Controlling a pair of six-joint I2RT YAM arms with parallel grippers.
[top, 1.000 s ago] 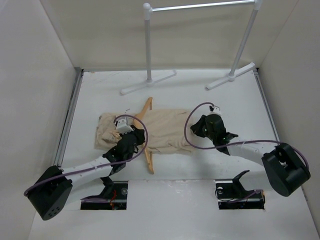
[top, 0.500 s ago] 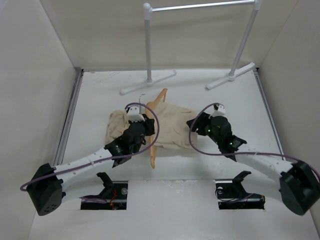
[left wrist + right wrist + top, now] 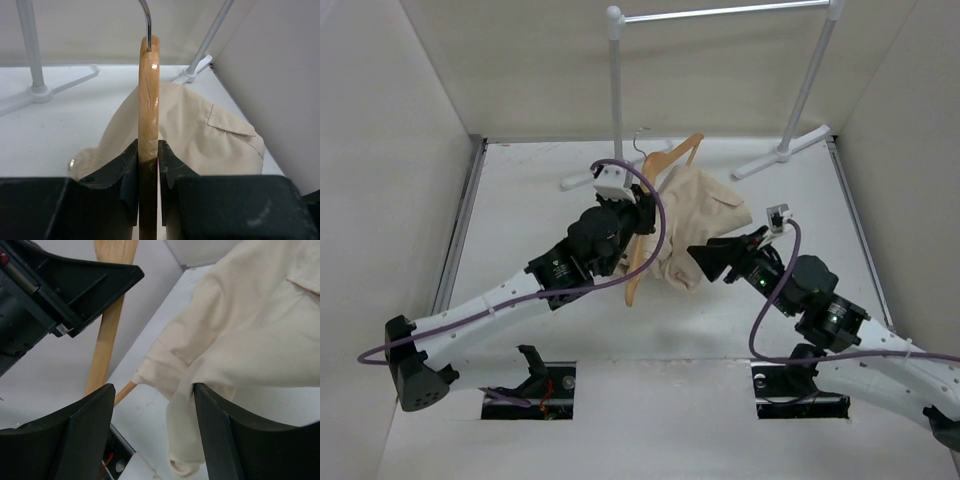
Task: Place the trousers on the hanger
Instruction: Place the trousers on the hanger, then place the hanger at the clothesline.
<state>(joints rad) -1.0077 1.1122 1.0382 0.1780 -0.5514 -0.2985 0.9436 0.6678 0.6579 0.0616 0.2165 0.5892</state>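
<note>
The orange-tan wooden hanger (image 3: 672,157) is lifted off the table and tilted, its metal hook toward the rack. My left gripper (image 3: 638,215) is shut on its wooden arm, which runs up between the fingers (image 3: 131,165) in the left wrist view. The beige trousers (image 3: 702,212) hang bunched over the hanger's lower bar and to its right, a pocket flap (image 3: 231,125) showing. My right gripper (image 3: 702,258) stands open just below and right of the cloth. In the right wrist view a hanging fold of the trousers (image 3: 190,405) lies between its wide-apart fingers, against the right one.
The white-and-silver garment rack (image 3: 616,90) stands at the back, its two feet (image 3: 782,152) on the table close behind the raised hanger. White walls close in left, right and back. Two dark openings (image 3: 530,390) sit at the near edge by the arm bases.
My left arm has raised the hanger with the trousers off the table and carried it toward the rack. My right gripper has opened and risen, a fold of the cloth still between its fingers.
</note>
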